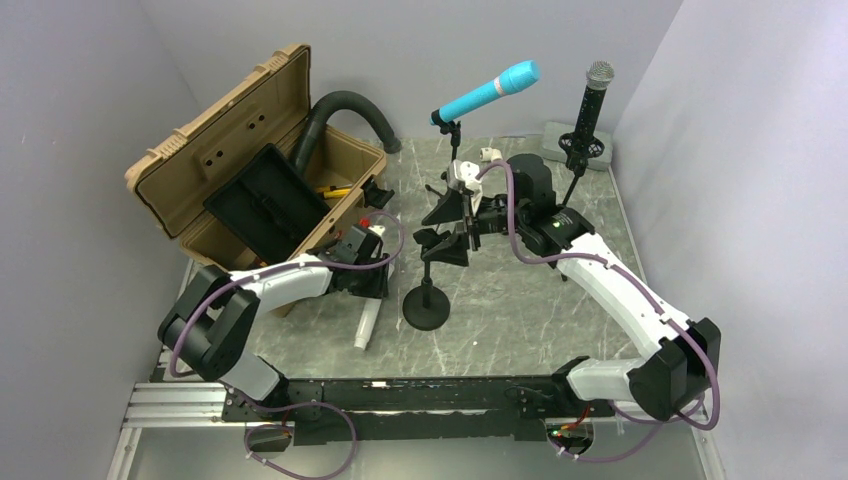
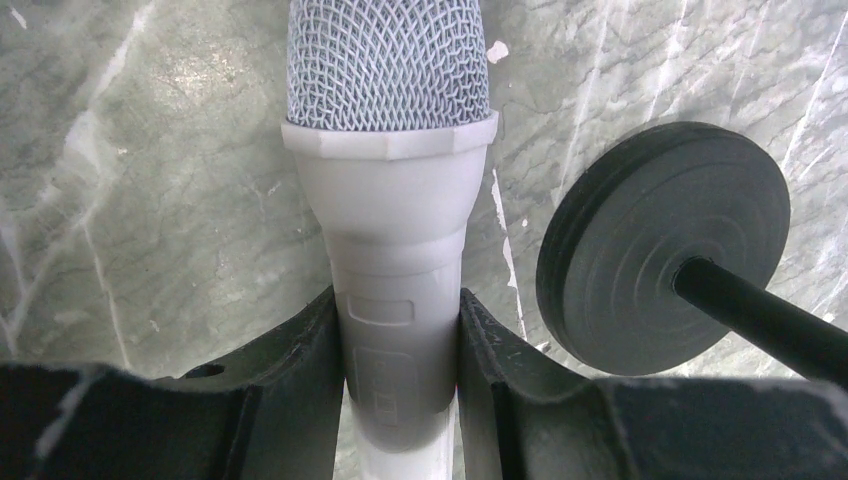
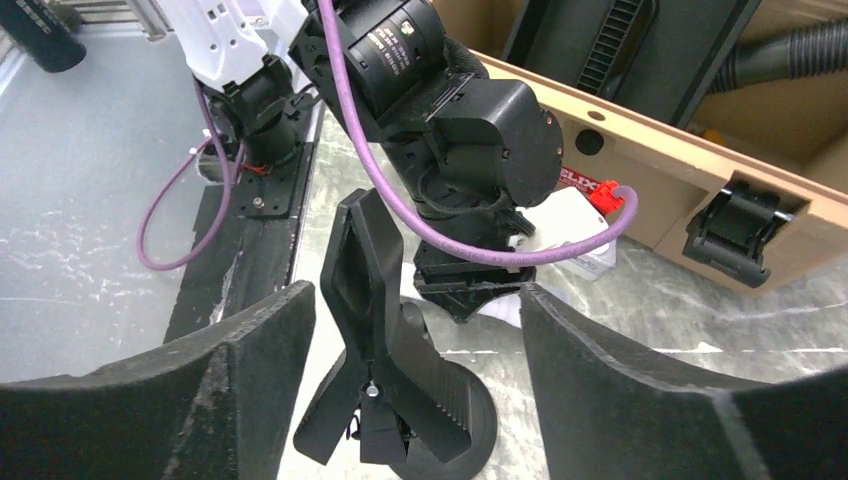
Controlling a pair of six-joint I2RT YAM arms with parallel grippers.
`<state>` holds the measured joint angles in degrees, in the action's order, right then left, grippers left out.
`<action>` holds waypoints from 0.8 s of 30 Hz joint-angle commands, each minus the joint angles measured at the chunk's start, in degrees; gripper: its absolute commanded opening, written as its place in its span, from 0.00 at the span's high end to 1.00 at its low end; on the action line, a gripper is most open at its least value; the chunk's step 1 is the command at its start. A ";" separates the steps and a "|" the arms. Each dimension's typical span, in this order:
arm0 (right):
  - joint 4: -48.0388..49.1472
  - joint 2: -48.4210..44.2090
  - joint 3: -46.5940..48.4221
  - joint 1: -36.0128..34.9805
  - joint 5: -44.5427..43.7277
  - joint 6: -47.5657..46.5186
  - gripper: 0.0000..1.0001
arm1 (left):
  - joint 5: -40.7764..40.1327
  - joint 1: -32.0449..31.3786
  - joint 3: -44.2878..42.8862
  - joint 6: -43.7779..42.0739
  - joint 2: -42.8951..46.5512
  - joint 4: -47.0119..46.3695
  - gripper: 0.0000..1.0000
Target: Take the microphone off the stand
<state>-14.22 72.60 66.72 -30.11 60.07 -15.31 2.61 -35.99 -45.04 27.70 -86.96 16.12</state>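
The microphone (image 2: 390, 230) is off the stand and in the left hand (image 1: 365, 290), low over the bench (image 1: 520, 310), left of the stand. Its long body runs from the hand toward the near edge. The round head is at the far end. I cannot tell if the head touches the bench. The body is smooth, pale grey plastic, and the head is a dome of fine wire mesh. The left hand is clenched on the body, one black finger (image 2: 300, 370) on each side.

Just beside it is the stand base (image 1: 427, 311), a flat, round, black disc with rings on top. A thin black pole (image 2: 760, 320) goes up from its middle. At the top is a black clip (image 3: 385, 340) with ribbed grips. The right hand (image 3: 415, 300) is spread wide around the clip and is not squeezing it.

The bench is grey with pale streaks, like stone.

Farther back on the left is a tan hard box (image 1: 250, 150) with its lid up, and a black ribbed hose (image 1: 345, 110). At the far end, a bright blue microphone (image 1: 490, 92) leans to the right, and a black microphone (image 1: 592, 105) with a silver head stands almost straight up.
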 commanded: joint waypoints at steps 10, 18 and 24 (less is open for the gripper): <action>1.29 -0.31 2.39 -0.73 -1.10 -0.31 0.63 | -1.73 -0.91 -1.04 -0.50 -1.73 -4.03 0.84; 0.74 -1.77 1.68 -0.74 -1.73 -1.20 0.84 | -1.83 -0.99 -0.40 -0.45 -1.38 -4.34 0.71; 0.17 -3.32 0.58 -0.74 -3.05 -2.41 0.96 | -1.52 -1.07 0.07 -0.13 -1.03 -4.50 0.59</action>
<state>-15.73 72.53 66.78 -30.65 57.45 -15.81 1.58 -36.64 -45.06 27.68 -88.03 13.93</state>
